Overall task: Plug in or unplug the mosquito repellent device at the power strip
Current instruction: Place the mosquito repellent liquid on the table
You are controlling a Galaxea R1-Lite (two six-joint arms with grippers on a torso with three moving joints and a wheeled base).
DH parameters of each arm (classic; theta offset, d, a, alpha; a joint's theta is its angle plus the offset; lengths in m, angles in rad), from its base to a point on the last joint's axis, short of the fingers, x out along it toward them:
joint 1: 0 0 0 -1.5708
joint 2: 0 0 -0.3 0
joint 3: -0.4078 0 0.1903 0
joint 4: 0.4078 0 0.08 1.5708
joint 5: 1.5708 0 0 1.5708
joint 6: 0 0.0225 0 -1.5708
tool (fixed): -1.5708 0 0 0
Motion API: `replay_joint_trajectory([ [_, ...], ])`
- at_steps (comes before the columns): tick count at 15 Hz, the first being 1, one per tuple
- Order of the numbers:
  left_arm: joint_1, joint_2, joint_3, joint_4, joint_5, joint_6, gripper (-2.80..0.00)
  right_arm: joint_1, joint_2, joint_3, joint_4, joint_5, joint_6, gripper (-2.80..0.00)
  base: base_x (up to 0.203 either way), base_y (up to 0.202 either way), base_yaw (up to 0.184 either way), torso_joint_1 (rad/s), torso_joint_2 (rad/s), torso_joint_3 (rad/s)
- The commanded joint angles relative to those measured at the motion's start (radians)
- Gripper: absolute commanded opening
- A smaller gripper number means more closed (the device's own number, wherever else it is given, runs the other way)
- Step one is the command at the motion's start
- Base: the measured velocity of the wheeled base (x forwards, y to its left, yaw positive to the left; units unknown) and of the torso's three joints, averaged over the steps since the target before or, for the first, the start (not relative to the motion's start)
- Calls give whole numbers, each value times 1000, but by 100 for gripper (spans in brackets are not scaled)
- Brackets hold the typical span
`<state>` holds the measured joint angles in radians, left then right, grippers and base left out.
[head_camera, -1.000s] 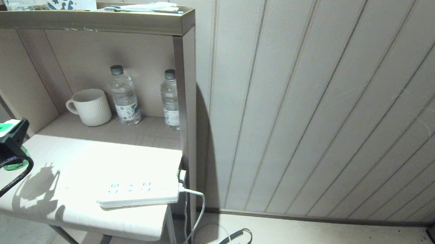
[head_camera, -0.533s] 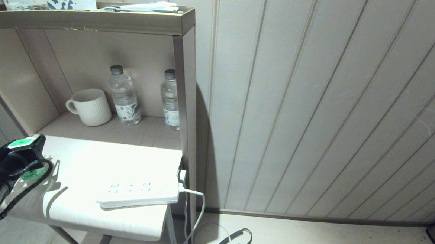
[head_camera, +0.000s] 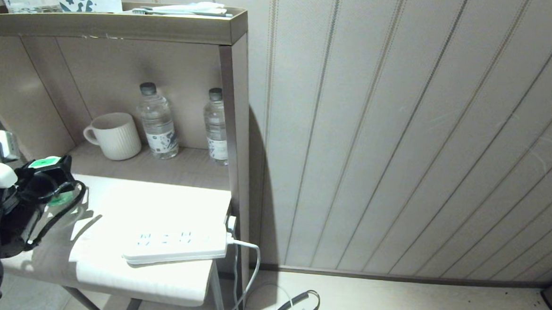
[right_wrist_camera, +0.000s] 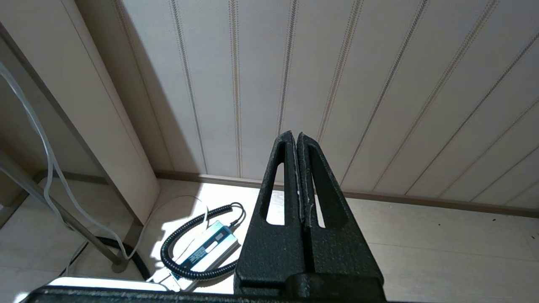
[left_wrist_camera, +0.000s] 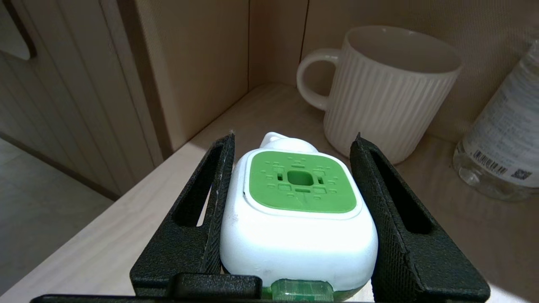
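Note:
My left gripper (head_camera: 50,174) is shut on the mosquito repellent device (head_camera: 44,163), over the left end of the shelf surface (head_camera: 160,201). In the left wrist view the black fingers (left_wrist_camera: 210,198) flank its white head with the green top (left_wrist_camera: 300,185), and the left gripper (left_wrist_camera: 294,141) points toward the mug. The green bottle (head_camera: 59,198) hangs below the head. The prongs are hidden. The white power strip (head_camera: 177,244) lies flat at the front right of the surface, its sockets bare and its cord (head_camera: 247,246) leaving at the right end. My right gripper (right_wrist_camera: 296,136) is shut and empty, low over the floor.
A ribbed white mug (head_camera: 114,135) and two clear water bottles (head_camera: 157,120) (head_camera: 216,126) stand at the back of the shelf. A vertical post (head_camera: 234,124) bounds its right side. A coiled black cable with an adapter (right_wrist_camera: 202,248) lies on the floor.
My left gripper has carried the device rightward, from beyond the shelf's left edge to over its left end. The power strip and the right arm have not moved.

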<state>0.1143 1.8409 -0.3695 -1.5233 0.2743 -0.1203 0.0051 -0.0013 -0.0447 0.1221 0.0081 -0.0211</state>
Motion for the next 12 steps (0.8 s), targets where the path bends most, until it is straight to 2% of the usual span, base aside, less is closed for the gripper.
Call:
replay_joint_trajectory([
  [1, -31, 51, -40, -47, 22, 2, -280, 0, 1, 0, 1, 0, 0, -280, 0, 0, 0, 0, 0, 0],
  [4, -50, 105, -86, -47, 90, 1, -280, 1, 1, 0, 1, 0, 0, -280, 0, 0, 0, 0, 0, 0],
  [12, -96, 156, -100, -47, 134, -5, -280, 1, 1, 0, 1, 1, 0, -280, 0, 0, 0, 0, 0, 0],
])
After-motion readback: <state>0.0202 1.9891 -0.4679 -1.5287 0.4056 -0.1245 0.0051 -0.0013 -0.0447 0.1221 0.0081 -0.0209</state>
